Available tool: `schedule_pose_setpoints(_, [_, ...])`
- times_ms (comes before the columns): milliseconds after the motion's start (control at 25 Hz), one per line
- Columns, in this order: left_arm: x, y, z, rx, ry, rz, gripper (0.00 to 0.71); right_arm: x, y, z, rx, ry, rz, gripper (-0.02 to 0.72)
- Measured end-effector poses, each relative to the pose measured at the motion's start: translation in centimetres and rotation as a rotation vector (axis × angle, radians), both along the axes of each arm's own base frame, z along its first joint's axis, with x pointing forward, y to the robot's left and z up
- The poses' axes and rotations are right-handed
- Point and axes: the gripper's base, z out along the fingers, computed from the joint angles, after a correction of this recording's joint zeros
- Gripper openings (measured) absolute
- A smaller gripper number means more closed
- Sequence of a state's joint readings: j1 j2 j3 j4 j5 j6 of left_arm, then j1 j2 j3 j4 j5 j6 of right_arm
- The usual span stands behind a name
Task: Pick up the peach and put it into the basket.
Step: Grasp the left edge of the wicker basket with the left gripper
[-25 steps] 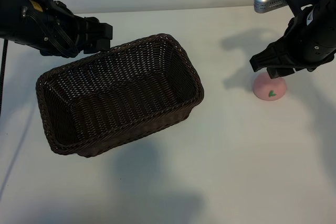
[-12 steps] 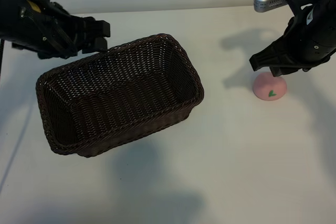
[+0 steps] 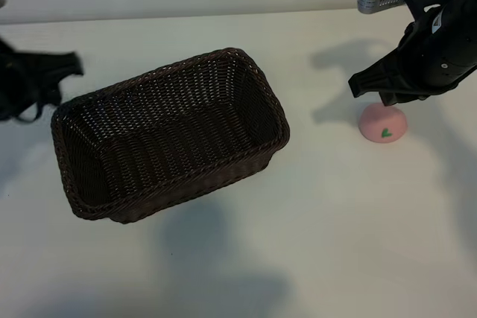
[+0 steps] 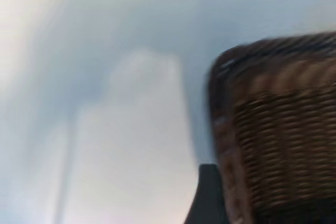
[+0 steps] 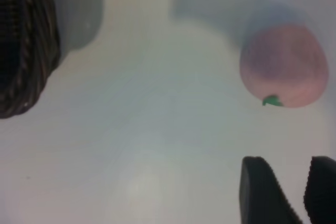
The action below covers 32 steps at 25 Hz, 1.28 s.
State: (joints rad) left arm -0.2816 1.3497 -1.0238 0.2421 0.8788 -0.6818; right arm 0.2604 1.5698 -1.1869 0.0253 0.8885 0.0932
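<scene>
Exterior view: one basket (image 3: 168,135) on the white worktop (image 3: 313,236), one peach (image 3: 383,123) resting on the worktop well to the basket's right, apart from it. Right tool (image 3: 387,94) hangs just above the peach's top edge; its finger gap is hidden here. Right wrist view adds this: two dark fingertips (image 5: 262,190) with a narrow gap, nothing between them, peach (image 5: 283,66) lying free beyond. Left tool (image 3: 45,80) at far left edge, blurred, beside the basket's end. Left wrist view shows only one basket corner (image 4: 273,129); left jaws stand wide, empty.
</scene>
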Motion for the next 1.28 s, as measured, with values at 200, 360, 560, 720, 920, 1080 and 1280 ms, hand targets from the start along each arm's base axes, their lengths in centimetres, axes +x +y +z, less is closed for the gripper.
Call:
schedule_pose_setpoints(200, [-1.5,0.3,-2.7,-0.013,0.065,0.032,0.588,0.0,0.0,0.0,0.003,-0.002,-0.001,0.245])
schedule_pose_setpoints(360, [-1.8,0.1,-4.1,-0.051,0.053,0.059,0.588,0.0,0.0,0.0,0.006,-0.005,-0.002,0.245])
schedule_pose_setpoints(560, [-1.5,-0.1,-5.5,-0.068,0.083,0.087,0.588,0.0,0.0,0.0,0.006,-0.004,-0.002,0.245])
schedule_pose_setpoints(720, [-0.8,-0.7,-7.1,-0.093,0.135,0.101,0.588,0.0,0.0,0.0,0.004,-0.004,-0.001,0.253])
schedule_pose_setpoints(920, [-0.2,-1.1,-8.4,-0.116,0.166,0.104,0.588,0.0,0.0,0.0,-0.003,0.003,0.001,0.283])
schedule_pose_setpoints(1080, [0.0,-1.2,-8.8,-0.121,0.170,0.101,0.588,-0.2,-0.1,-0.1,-0.008,0.020,0.001,0.286])
schedule_pose_setpoints(1280, [0.2,-1.3,-9.6,-0.113,0.199,0.102,0.588,-0.3,-0.1,-0.1,-0.012,0.033,0.002,0.292])
